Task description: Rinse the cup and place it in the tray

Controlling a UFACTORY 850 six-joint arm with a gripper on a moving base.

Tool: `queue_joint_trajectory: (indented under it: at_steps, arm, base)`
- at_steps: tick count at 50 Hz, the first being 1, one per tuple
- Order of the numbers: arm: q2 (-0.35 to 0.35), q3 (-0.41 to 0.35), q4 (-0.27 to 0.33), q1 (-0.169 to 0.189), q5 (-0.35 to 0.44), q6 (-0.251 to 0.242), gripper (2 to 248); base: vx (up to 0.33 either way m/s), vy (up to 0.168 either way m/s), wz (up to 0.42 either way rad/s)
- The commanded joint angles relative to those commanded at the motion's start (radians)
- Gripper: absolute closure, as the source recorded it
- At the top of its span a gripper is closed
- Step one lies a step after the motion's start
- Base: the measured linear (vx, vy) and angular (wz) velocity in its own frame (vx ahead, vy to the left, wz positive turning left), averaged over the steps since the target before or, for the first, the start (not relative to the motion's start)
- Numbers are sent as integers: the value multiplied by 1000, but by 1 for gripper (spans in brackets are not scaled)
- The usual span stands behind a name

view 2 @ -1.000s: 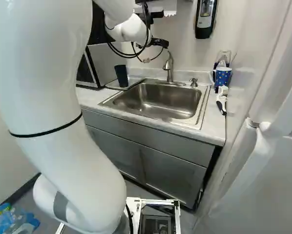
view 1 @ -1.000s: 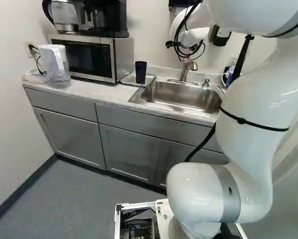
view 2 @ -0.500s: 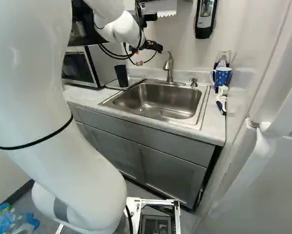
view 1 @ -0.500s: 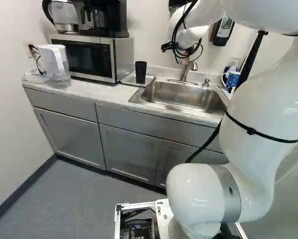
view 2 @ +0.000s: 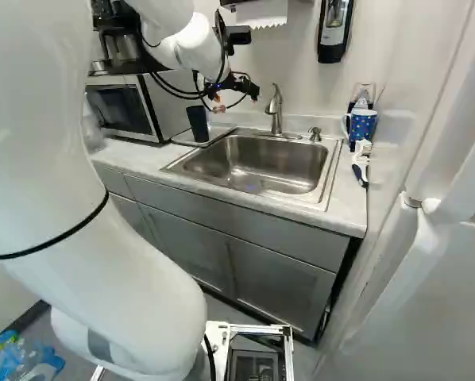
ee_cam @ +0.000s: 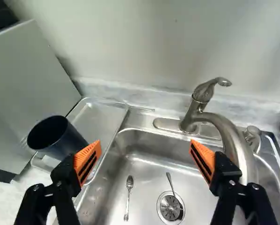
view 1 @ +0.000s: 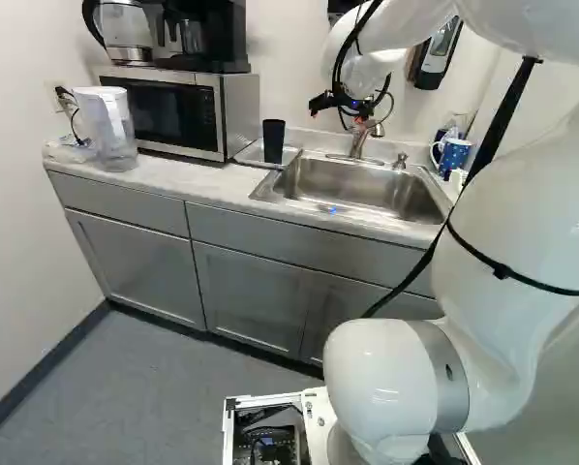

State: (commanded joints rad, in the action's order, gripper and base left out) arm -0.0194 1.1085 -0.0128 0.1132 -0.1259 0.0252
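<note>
The wrist view shows the jaws wide open, their orange pads (ee_cam: 87, 161) well apart and holding nothing. The task's cup (ee_cam: 55, 136), dark and empty-handed of any grip, is outside the jaws, past the finger on the microwave side; it stands upright in the tray (ee_cam: 94, 119), which lies on the counter (view 1: 183, 179) beyond that same finger. The side of the microwave (ee_cam: 27, 89) rises farther out, past the cup. Below and ahead of the jaws is the steel sink (ee_cam: 149, 161). Seen through the gap between the fingers, one spoon (ee_cam: 128, 192) lies on its bottom, and the handle of a second utensil (ee_cam: 170, 180) slants into the drain (ee_cam: 170, 207). The faucet (ee_cam: 233, 136) arches on the other side, its spout behind and beside the other finger; whether they touch, I cannot tell. Just past it is the soap dispenser (ee_cam: 252, 133). In the right base view the arm (view 2: 142, 270) reaches toward the wall, while a blue dotted mug (view 2: 361, 124) and a brush (view 2: 361, 163) sit well apart from the jaws, beyond the faucet.
</note>
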Motion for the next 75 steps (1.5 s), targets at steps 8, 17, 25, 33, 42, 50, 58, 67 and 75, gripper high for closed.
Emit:
queue_joint_trajectory:
  at_steps: [8, 17, 25, 33, 42, 50, 58, 67, 75]
  arm:
    - [-17, -17, 0, -1, -54, 0, 3]
    - [-36, -35, 0, 0, -114, 0, 3]
    - [-54, -53, 0, 2, -168, 0, 3]
    - [-72, -70, 0, 4, -222, 0, 3]
    - [-92, -89, 0, 15, -253, 0, 3]
    - [-108, -104, 0, 30, -253, 0, 3]
    - [-122, -117, 0, 48, -253, 0, 3]
    - [-136, -130, 0, 68, -253, 0, 3]
    - [-145, -138, 0, 86, -253, 0, 3]
  base:
    - [0, 0, 0]
    - [0, 0, 0]
    - [0, 0, 0]
    - [0, 0, 0]
    - [0, 0, 0]
    - [0, 0, 0]
    - [0, 0, 0]
    - [0, 0, 0]
    - [0, 0, 0]
